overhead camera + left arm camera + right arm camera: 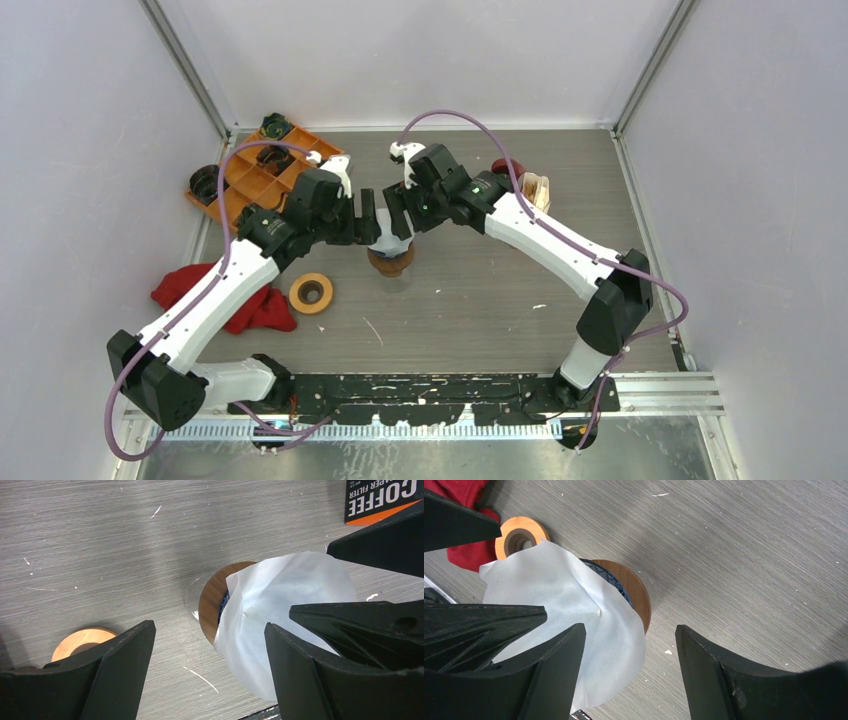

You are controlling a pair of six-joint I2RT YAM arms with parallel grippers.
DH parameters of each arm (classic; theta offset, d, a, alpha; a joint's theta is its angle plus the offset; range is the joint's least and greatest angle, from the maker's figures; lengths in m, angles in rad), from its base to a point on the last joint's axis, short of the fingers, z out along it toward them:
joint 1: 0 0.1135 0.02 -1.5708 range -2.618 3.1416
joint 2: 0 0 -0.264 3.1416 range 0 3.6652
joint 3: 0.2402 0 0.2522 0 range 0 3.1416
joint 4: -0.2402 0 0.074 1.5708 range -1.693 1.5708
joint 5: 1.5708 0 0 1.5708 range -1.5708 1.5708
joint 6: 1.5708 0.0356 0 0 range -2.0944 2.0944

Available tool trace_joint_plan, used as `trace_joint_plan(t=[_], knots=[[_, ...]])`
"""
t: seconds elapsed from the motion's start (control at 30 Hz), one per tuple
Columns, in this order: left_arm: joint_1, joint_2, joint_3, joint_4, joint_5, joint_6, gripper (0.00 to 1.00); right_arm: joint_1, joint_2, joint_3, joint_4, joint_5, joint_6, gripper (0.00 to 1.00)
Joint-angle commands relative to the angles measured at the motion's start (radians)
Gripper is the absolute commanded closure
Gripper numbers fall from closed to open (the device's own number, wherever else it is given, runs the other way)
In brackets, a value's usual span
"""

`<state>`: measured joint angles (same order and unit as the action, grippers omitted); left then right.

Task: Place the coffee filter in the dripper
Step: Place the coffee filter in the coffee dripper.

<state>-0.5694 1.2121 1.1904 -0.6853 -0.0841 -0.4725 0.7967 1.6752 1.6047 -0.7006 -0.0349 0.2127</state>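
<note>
The white paper coffee filter (388, 243) (285, 605) (554, 590) lies spread over the top of the dripper, a dark ribbed cone (600, 573) with a wooden collar (390, 264) (212, 600) (631, 587) standing mid-table. My left gripper (360, 222) (209, 626) hovers over it from the left, open, one finger above the paper and nothing between the jaws. From the right, my right gripper (402, 215) (630, 629) faces it, also open and empty, with one finger over the filter's edge. Most of the cone is hidden by the filter.
A wooden ring (311, 293) (521, 532) and a red cloth (215, 290) (469, 555) lie left of the dripper. An orange tray (262, 182) with dark parts sits at the back left. The coffee filter box (537, 190) (382, 497) stands behind the right arm.
</note>
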Motion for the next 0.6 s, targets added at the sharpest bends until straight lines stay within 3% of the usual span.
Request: trace_joint_plan(t=[0.0, 0.57], knots=[[0.008, 0.0, 0.02, 0.062, 0.026, -0.009, 0.17, 0.003, -0.031, 0.008, 0.047, -0.018, -0.008, 0.27], [0.01, 0.014, 0.014, 0.01, 0.029, 0.01, 0.17, 0.003, -0.026, -0.022, 0.028, 0.021, -0.003, 0.28]])
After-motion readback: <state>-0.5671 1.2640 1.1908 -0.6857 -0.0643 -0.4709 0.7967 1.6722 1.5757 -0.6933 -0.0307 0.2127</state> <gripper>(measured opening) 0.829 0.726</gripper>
